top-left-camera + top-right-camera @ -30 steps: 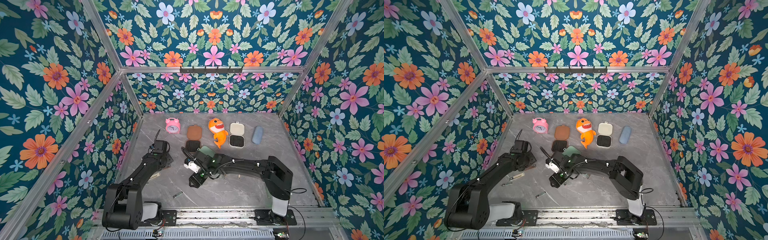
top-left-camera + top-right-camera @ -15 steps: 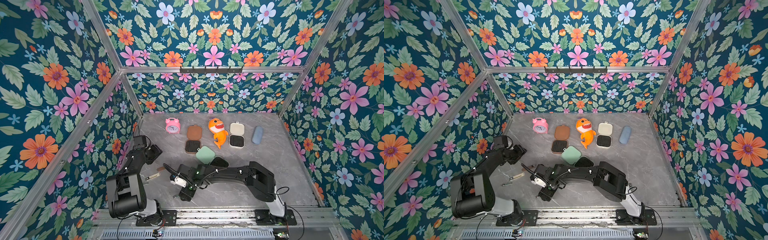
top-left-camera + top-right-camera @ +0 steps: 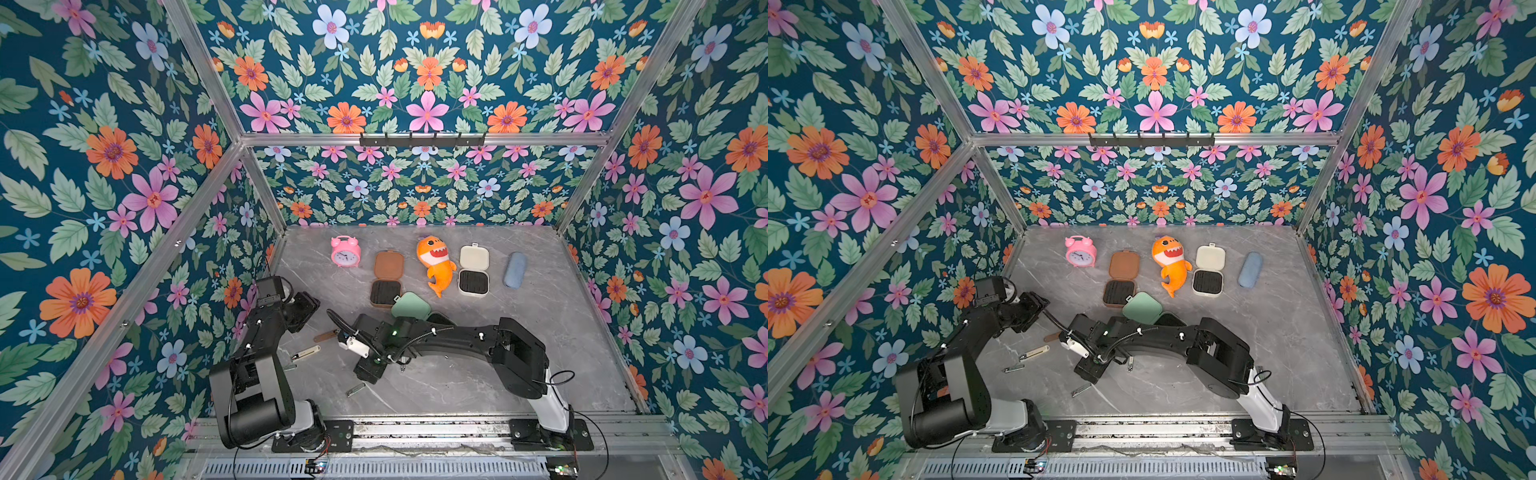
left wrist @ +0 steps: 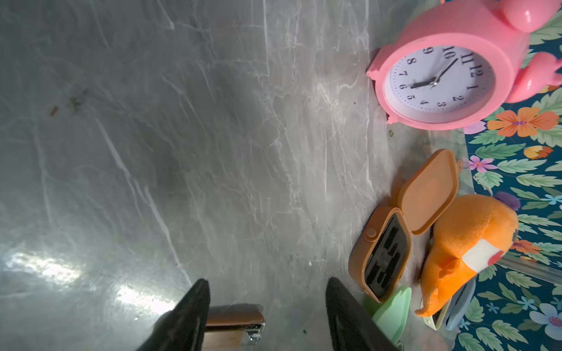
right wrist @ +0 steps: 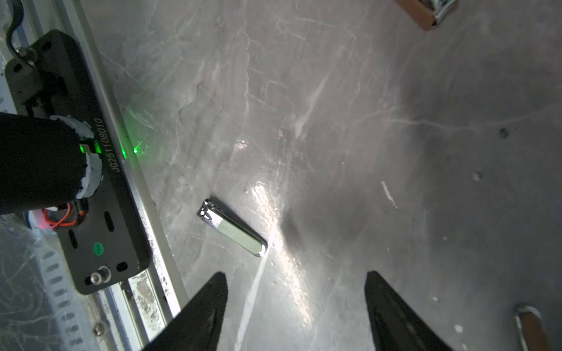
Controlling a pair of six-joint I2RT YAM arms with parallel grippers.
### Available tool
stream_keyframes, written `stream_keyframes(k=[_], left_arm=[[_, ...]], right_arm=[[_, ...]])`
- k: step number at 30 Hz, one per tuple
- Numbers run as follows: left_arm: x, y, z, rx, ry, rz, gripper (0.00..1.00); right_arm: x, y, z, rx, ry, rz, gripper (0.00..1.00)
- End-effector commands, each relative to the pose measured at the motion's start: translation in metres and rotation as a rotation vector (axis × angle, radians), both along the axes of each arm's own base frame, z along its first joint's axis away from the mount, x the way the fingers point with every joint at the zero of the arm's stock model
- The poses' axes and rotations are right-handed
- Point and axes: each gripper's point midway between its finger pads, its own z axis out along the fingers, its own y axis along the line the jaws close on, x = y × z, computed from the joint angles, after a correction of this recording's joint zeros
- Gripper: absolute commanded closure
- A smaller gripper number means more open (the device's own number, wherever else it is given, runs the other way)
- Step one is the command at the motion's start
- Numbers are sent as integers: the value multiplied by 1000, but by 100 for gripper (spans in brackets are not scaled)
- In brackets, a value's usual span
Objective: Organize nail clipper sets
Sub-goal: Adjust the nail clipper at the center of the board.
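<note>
Right wrist view: right gripper (image 5: 296, 273) hangs low over the grey table (image 5: 365, 121), jaws well apart, nothing between them. A green-topped clipper (image 5: 232, 228) lies flat just ahead of the fingertips, close to the front rail (image 5: 143, 188) and off to one finger's side rather than centred in the gap.

Left wrist view: left gripper (image 4: 267, 281) is likewise spread. A brown-topped clipper (image 4: 234, 325) lies on the table inside the gap, close against one finger; it does not look clamped.

Both top views: three cases stand open with black inserts. The brown case (image 3: 387, 278) and cream case (image 3: 473, 270) sit at the back, either side of the orange shark toy (image 3: 436, 266). The mint case (image 3: 410, 306) is nearer, its base mostly hidden by the right arm. A cream-topped clipper (image 3: 305, 353) lies loose on the table, near the left arm.

Step in hand, as I read it: approach for pick-up, each arm on its own clipper, colours apparently to match the cases.

Next move, right: shift sideways so the green clipper sits between the fingers, drop to the table, close across its narrow width. Thin, shiny metal lying flat, so it may skid or slip out. Then carry to the mint insert.
</note>
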Motion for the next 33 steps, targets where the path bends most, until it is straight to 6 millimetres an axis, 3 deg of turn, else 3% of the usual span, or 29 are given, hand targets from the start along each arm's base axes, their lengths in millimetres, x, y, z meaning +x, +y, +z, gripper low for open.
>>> stream_keyframes(k=[1, 6, 13, 19, 23, 33], left_arm=[[2, 4, 2, -23, -13, 9, 36], [6, 17, 4, -67, -24, 39, 36], [8, 32, 15, -79, -53, 72, 35], [6, 38, 20, -82, -59, 80, 35], [4, 39, 21, -81, -58, 79, 35], [-1, 37, 18, -86, -52, 74, 35]], right_arm=[[-20, -2, 1, -9, 28, 93, 24], [-35, -8, -11, -43, 28, 144, 18], [-33, 3, -24, -61, -1, 145, 7], [-32, 15, -37, -91, -14, 161, 5], [-29, 19, -44, -104, -19, 151, 7], [-18, 25, -57, -136, -50, 117, 22]])
